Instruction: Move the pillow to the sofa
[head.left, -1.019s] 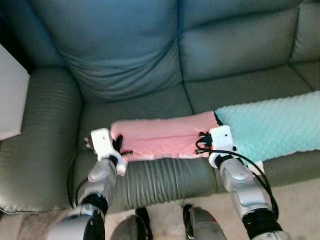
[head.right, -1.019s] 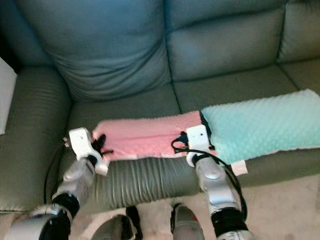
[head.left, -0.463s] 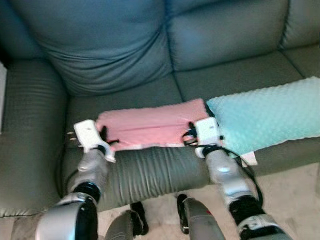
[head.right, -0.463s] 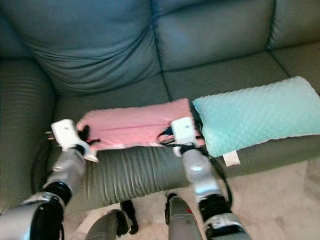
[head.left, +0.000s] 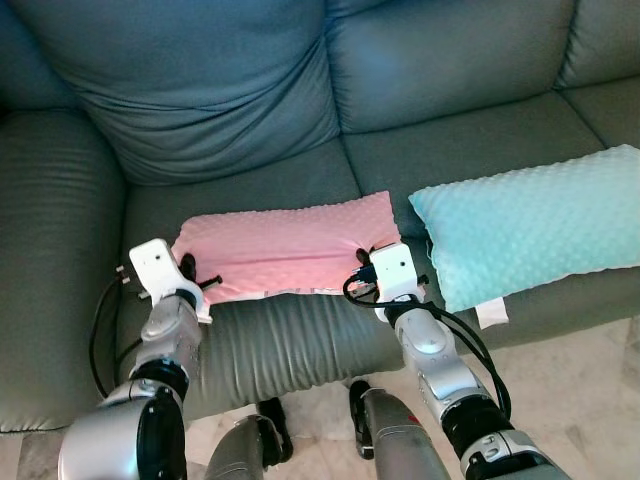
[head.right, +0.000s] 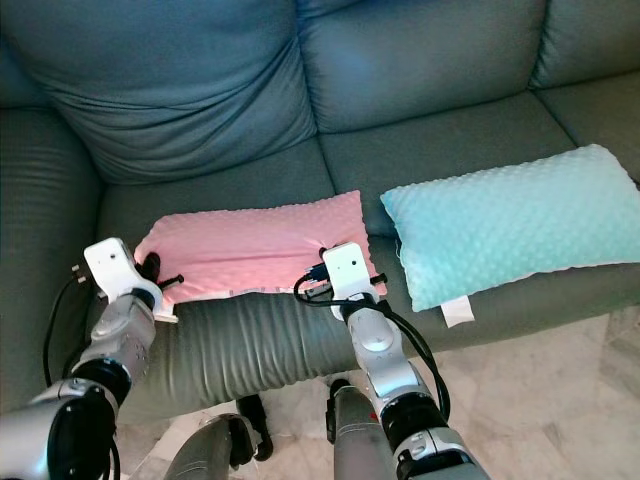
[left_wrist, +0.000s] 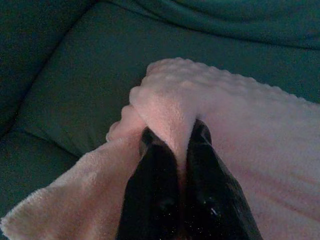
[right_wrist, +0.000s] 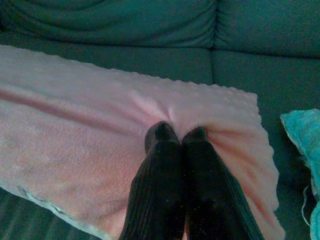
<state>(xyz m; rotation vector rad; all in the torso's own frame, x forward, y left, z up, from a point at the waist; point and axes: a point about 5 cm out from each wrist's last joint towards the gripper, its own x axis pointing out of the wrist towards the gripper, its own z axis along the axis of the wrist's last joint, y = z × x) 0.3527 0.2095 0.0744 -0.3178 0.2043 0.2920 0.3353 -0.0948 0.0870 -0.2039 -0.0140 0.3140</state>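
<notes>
The pink pillow (head.left: 283, 245) lies flat on the sofa (head.left: 250, 100) seat, a blue pillow (head.left: 530, 235) at its 3 o'clock. The left gripper (left_wrist: 175, 145) and right gripper (right_wrist: 176, 134) pinch its ends, jaws closed on fabric. Next, I think, they let go.

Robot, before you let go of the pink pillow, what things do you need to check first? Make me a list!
1. Pink pillow lying on the sofa seat: ok, it lies flat on the cushion.
2. Left gripper holding the pillow: ok, its fingers pinch a fold at one end.
3. Right gripper holding the pillow: ok, its fingers pinch the fabric at the other end.
4. Pillow far enough from the front edge: cannot tell, its near edge lies right along the front of the seat.
5. Room beside the teal pillow: ok, a small gap of sofa shows between the two pillows.
</notes>
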